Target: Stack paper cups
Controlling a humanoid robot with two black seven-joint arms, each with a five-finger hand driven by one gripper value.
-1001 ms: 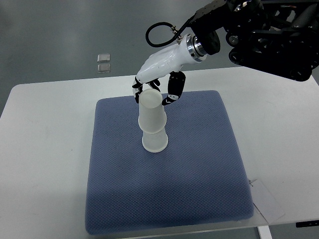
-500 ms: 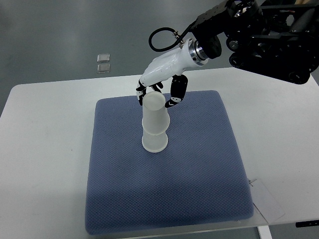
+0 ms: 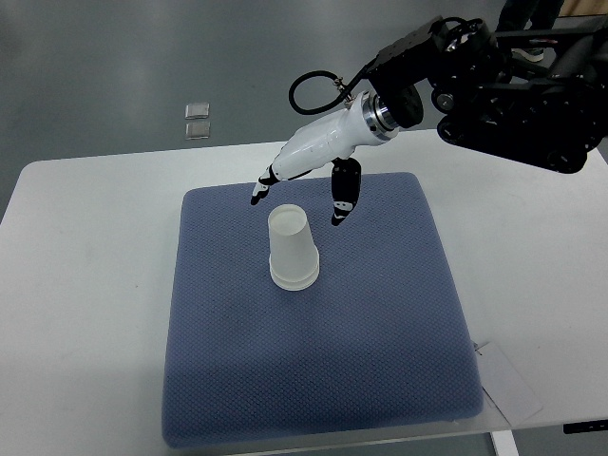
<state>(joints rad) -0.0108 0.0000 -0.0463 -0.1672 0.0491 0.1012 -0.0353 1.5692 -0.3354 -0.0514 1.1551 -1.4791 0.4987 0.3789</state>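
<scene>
Cups (image 3: 292, 249) — smooth white cones — on dimpled mat (image 3: 380, 332).

Bright, even overhead light; soft faint shadows on table (image 3: 85, 285); sharp focus, no glare.

Only the stacked paper cups (image 3: 292, 249) stand on the blue mat (image 3: 313, 370), with bare mat all round them.
</scene>
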